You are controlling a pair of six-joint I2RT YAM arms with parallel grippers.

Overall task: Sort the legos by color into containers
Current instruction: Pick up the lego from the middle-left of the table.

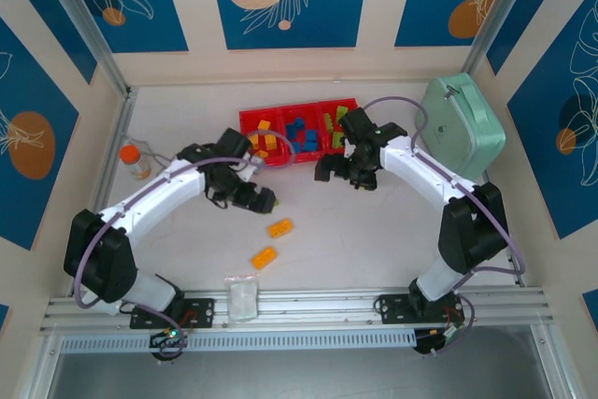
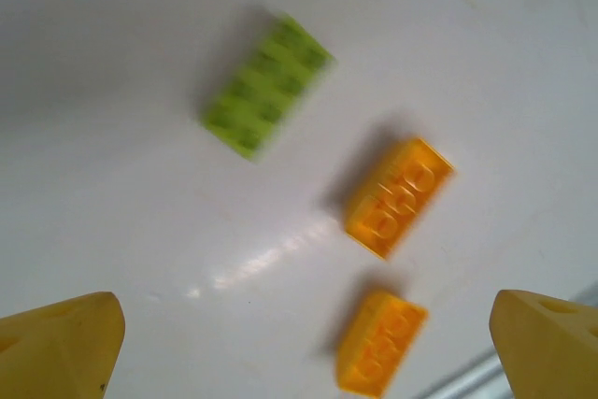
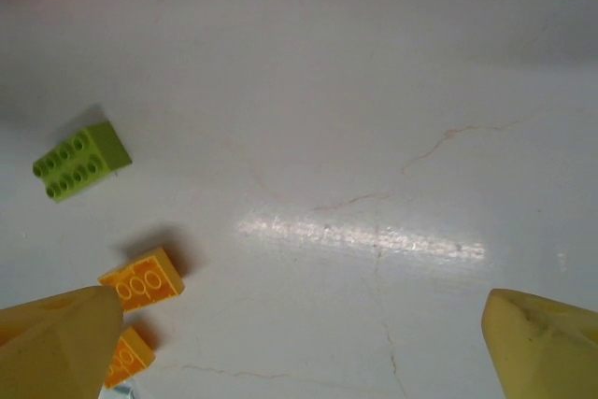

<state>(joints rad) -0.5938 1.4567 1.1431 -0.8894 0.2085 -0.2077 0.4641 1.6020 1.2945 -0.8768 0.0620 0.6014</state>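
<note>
Hovering wide open and empty, left gripper [image 2: 306, 329] is the nearer one to the loose legos [image 1: 280, 227] on the bench [image 1: 374, 231]; nearest orange lego [image 2: 380, 341] lies just ahead, right of centre, long axis diagonal; right gripper [image 3: 299, 329] also wide and empty, farther off

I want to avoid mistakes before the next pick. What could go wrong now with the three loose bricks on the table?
1. The orange bricks lie close together. If the open left gripper closes on one, it may push the other away.
2. The right gripper, also open, hangs near the same bricks. If both arms reach in, they may collide.
</note>
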